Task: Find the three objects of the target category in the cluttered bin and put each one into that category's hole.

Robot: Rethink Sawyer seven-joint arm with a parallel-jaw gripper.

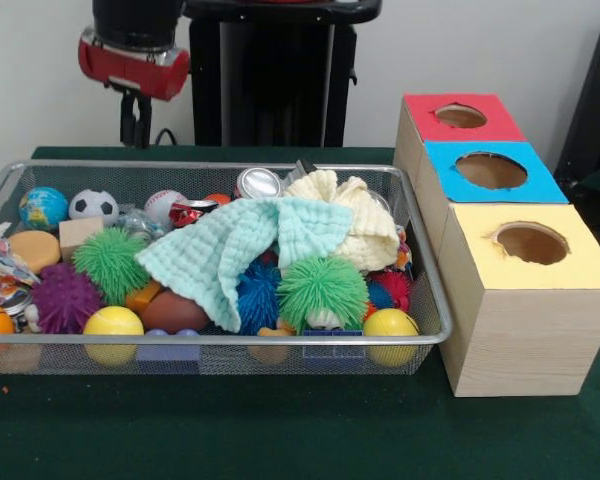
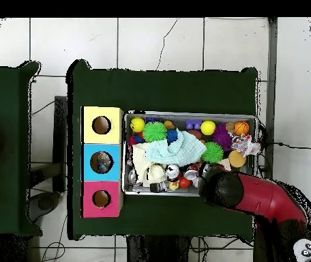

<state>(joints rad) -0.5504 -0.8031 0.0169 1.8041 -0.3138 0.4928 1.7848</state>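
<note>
I see the end effector point(image 1: 135, 118) hanging above the far rim of the wire bin point(image 1: 432, 290), over the bin's end farthest from the boxes. Its two dark fingers point down, close together with nothing between them, and they are clear of everything in the bin. From overhead only the arm point(image 2: 254, 195) shows, covering the bin's corner, so I take the finger state from the front view alone.

The bin sits on the green surface point(image 1: 280, 430) and is packed. A mint cloth point(image 1: 230, 250) lies draped across its middle, with a cream cloth point(image 1: 355, 215) bunched just beside it on the box side. Against the bin's near wall I see two yellow balls point(image 1: 113, 322), two green spiky balls point(image 1: 322, 290), a purple spiky ball point(image 1: 65, 297) and a brown football point(image 1: 175, 312). Along the bin's far side lie a globe ball point(image 1: 43, 207), a soccer ball point(image 1: 93, 205), a baseball point(image 1: 163, 205) and a silver can point(image 1: 258, 183).

Just beside the bin stand three boxes in a row, each with a round hole on top: the yellow box point(image 1: 525, 300) nearest, the blue box point(image 1: 490, 172) in the middle, the red box point(image 1: 458, 118) farthest.
</note>
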